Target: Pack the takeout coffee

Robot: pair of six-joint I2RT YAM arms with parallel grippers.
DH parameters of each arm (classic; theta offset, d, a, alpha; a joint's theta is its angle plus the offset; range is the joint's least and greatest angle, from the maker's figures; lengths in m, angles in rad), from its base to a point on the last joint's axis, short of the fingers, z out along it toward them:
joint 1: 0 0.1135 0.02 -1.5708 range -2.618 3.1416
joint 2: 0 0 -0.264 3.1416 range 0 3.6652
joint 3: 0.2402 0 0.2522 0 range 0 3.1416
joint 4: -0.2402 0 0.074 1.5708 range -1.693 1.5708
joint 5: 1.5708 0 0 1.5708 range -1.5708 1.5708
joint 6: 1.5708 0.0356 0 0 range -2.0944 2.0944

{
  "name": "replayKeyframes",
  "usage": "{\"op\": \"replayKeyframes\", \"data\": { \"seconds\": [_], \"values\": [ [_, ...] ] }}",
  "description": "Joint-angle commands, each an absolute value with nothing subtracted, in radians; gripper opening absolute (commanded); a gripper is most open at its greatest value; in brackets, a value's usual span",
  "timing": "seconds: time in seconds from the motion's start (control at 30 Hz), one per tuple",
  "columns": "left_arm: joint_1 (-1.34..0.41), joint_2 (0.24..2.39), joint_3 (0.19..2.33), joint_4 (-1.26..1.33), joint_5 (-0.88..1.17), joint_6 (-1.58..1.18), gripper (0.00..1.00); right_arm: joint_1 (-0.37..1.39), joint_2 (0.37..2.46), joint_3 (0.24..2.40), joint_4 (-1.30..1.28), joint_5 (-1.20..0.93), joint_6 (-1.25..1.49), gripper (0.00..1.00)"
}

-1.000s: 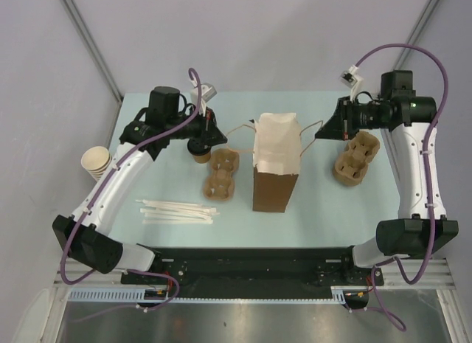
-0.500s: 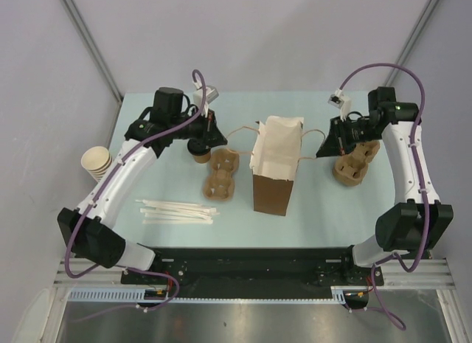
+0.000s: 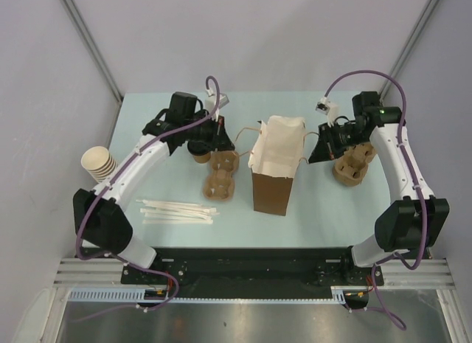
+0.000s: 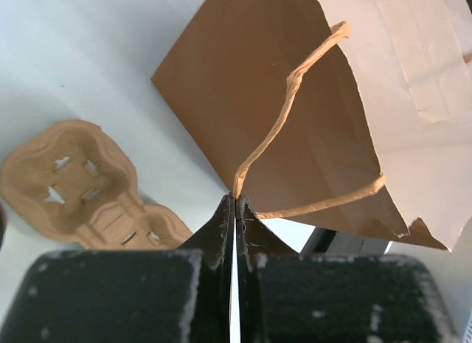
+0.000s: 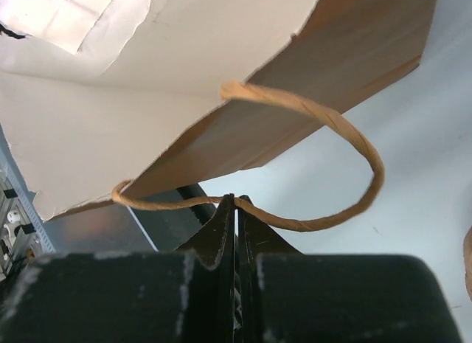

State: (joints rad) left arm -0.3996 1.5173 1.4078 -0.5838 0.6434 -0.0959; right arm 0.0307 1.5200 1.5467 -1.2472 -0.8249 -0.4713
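Now | left tool point(image 4: 234, 203) clenched on left handle point(image 4: 289, 88); right tool point(image 5: 236, 204) on right handle point(image 5: 295, 99) | carrier point(image 3: 220, 177) beside bag point(image 3: 271, 192)

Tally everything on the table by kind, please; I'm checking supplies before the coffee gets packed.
Paper bag: 1
Pulp cup carriers: 2
Kraft coffee cup: 1
Stack of cream cups: 1
Bundle of pale sticks: 1 (single sticks too small to count)
Total: 6
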Motion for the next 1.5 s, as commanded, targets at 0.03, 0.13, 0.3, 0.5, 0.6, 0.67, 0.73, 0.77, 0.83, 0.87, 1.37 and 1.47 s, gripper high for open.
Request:
{"op": "replayKeyframes", "data": {
  "seconds": [0.03,0.13,0.3,0.5,0.6,0.67,0.73,0.77,0.83,0.87,1.37,1.47],
  "values": [
    [-0.451,1.558,1.399,-0.514,0.692,-0.114,0.00,0.061,1.542,1.522,-1.190,-0.807,-0.448,0.00],
    [-0.492,1.581,1.390,-0.491,0.699,-0.123,0.00,0.075,1.552,1.516,-1.175,-0.807,-0.440,0.00],
    [-0.534,1.606,1.358,-0.456,0.703,-0.141,0.00,0.091,1.572,1.505,-1.154,-0.799,-0.436,0.00],
    [-0.558,1.624,1.332,-0.417,0.710,-0.161,0.00,0.100,1.595,1.500,-1.140,-0.802,-0.442,0.00],
    [-0.568,1.631,1.328,-0.410,0.713,-0.166,0.00,0.106,1.608,1.499,-1.137,-0.805,-0.448,0.00],
    [-0.575,1.634,1.325,-0.407,0.716,-0.167,0.00,0.107,1.614,1.499,-1.134,-0.805,-0.451,0.00],
    [-0.583,1.635,1.321,-0.403,0.716,-0.172,0.00,0.107,1.620,1.499,-1.129,-0.802,-0.451,0.00],
    [-0.586,1.635,1.321,-0.402,0.716,-0.173,0.00,0.107,1.621,1.499,-1.129,-0.799,-0.453,0.00],
    [-0.592,1.632,1.319,-0.402,0.718,-0.176,0.00,0.107,1.621,1.499,-1.123,-0.793,-0.453,0.00],
    [-0.592,1.629,1.322,-0.403,0.718,-0.184,0.00,0.106,1.618,1.499,-1.121,-0.792,-0.454,0.00],
    [-0.609,1.560,1.428,-0.509,0.675,-0.140,0.43,0.017,1.571,1.603,-1.175,-0.802,-0.466,0.21],
    [-0.607,1.545,1.473,-0.534,0.675,-0.121,0.51,0.006,1.568,1.655,-1.209,-0.813,-0.474,0.24]
  ]
}}
